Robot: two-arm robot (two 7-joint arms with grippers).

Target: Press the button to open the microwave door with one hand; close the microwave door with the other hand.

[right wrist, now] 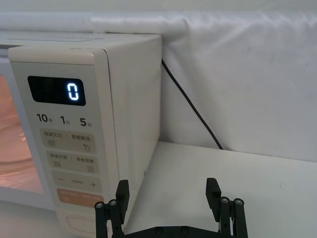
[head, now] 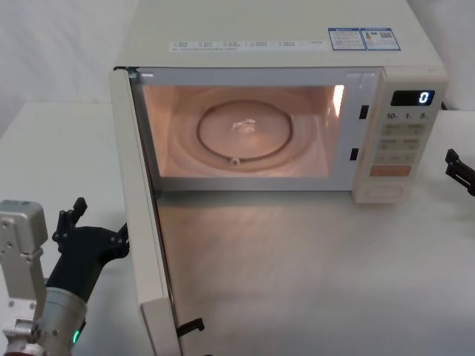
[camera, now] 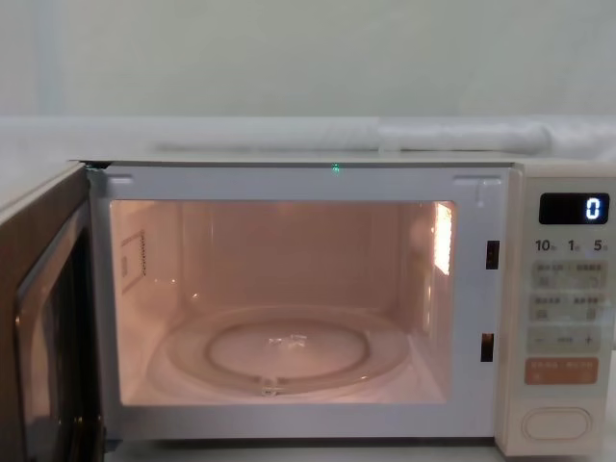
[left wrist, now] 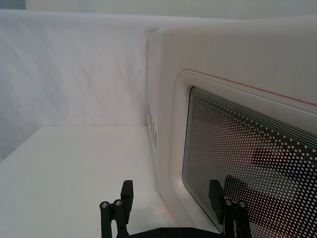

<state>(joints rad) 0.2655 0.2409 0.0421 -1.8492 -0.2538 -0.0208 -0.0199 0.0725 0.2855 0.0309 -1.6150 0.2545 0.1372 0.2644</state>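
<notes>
The cream-white boxy microwave [head: 282,44] stands at the 12 o'clock side of the white worktop [head: 312,274], its lit cavity exposed and the clear glass turntable [head: 245,132] visible inside. The wide cream microwave door with dark perforated window [head: 145,222] is swung fully out toward 7 o'clock, edge-on to the head camera. The large cream oval button [camera: 555,423] sits at the foot of the control panel, below the orange rectangular key [camera: 560,370] and the black display reading 0 [camera: 575,208].

The left end effector [head: 95,220], black and flat-fingered, is at 8 o'clock, just beside the door's outer face, fingers spread apart [left wrist: 176,198]. The right end effector [right wrist: 168,198], fingers likewise apart, is near the panel's 3 o'clock side, off the button.

Risks, as judged: a push applied close to the hinge would give little leverage and could shove the whole oven back. A fingertip could skid on the smooth window. A weak or short push could leave the latch unengaged, the door ajar.
</notes>
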